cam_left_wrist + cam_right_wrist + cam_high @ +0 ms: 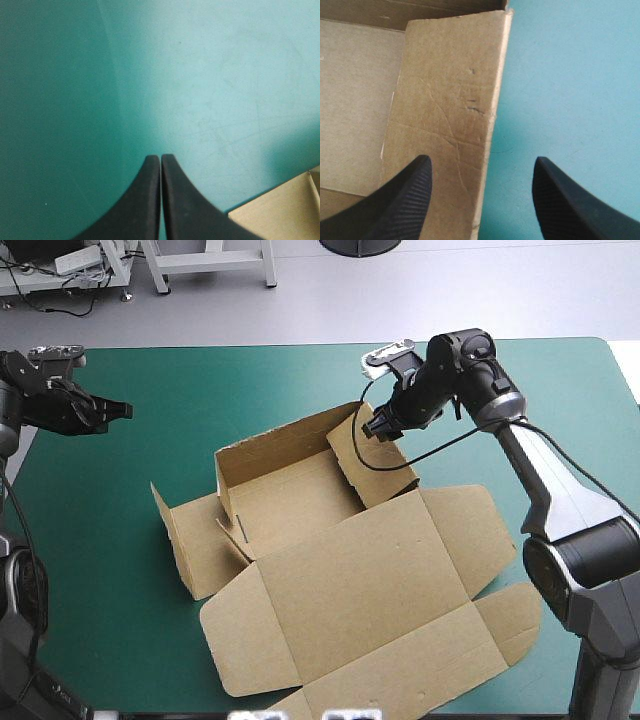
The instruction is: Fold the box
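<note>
The brown box (330,560) lies mid-table as an open tray, its back and side walls raised and its wide lid flat toward the near edge. My right gripper (378,427) stands open over the tray's right wall (450,115), one finger (407,200) on the inner side, the other (570,200) over the teal-green cover outside. My left gripper (115,412) hovers above the cover near the table's left edge, well left of the box. Its fingers (160,165) are shut into one arch with nothing between them, and a box corner (285,210) shows beside them.
The box's left flap (190,545) lies spread toward the left side. Bare teal-green cover (120,500) surrounds the box on the left and far sides. The lid's corner flap (505,625) reaches close to the right arm's base.
</note>
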